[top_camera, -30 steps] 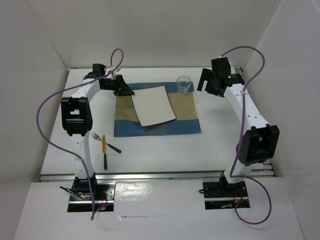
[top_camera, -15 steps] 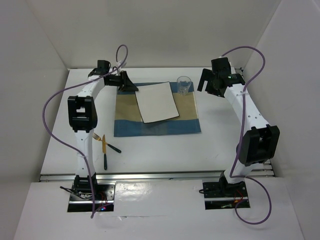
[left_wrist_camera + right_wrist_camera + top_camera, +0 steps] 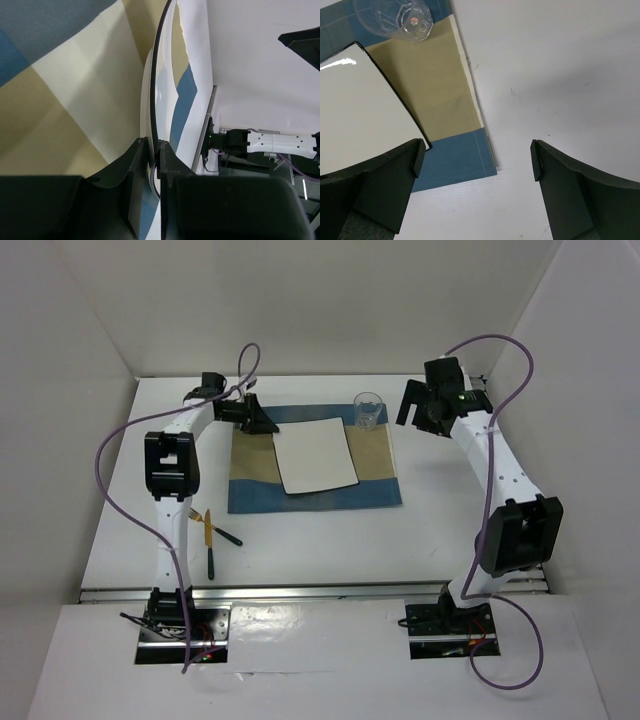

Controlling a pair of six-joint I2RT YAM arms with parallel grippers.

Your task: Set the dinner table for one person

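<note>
The large matte white table (image 3: 330, 540) fills the view. The left pincer (image 3: 262, 426), clamped on the square black-rimmed white plate (image 3: 316, 455), hides its corner; the right pincer (image 3: 412, 412) gapes wide near a clear glass (image 3: 368, 410).

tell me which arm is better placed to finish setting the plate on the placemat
Left. The left gripper is shut on the plate rim at its far-left corner; the right gripper hangs open over the dinner table beside the placemat.

Glossy plate (image 3: 316, 455) on cloth placemat (image 3: 375, 492) — matte dinner table (image 3: 330, 550), clear glass (image 3: 368, 411).
</note>
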